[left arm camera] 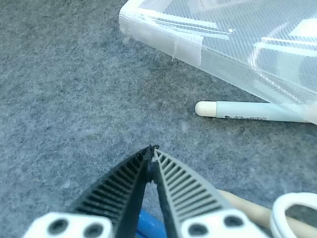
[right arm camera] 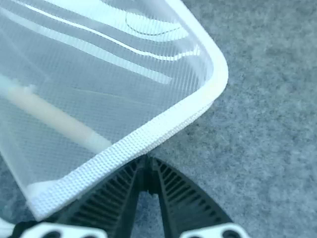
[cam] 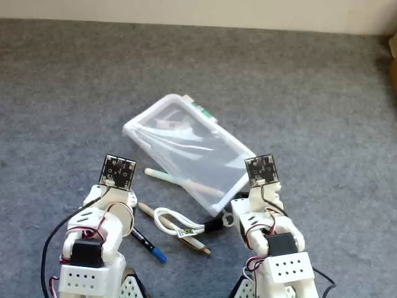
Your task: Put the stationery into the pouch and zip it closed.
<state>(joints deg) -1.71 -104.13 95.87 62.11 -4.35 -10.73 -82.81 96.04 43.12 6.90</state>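
A clear mesh pouch (cam: 186, 146) with a white woven border lies flat in the middle of the carpet. A pale capped pen (cam: 166, 177) lies against its near long side, partly under it. Nearer the arms lie a beige pen (cam: 186, 241), a blue-tipped black pen (cam: 149, 244) and a coiled white cable (cam: 177, 223). My left gripper (left arm camera: 151, 149) is shut and empty over bare carpet, short of the pale pen (left arm camera: 247, 110) and the pouch (left arm camera: 223, 39). My right gripper (right arm camera: 148, 163) is shut, its tips at the pouch's border (right arm camera: 148, 136) near a corner.
Grey carpet (cam: 310, 93) stretches open beyond and on both sides of the pouch. A green tab (cam: 201, 110) sits at the pouch's far end. The two arm bases stand at the near edge, with the loose items between them.
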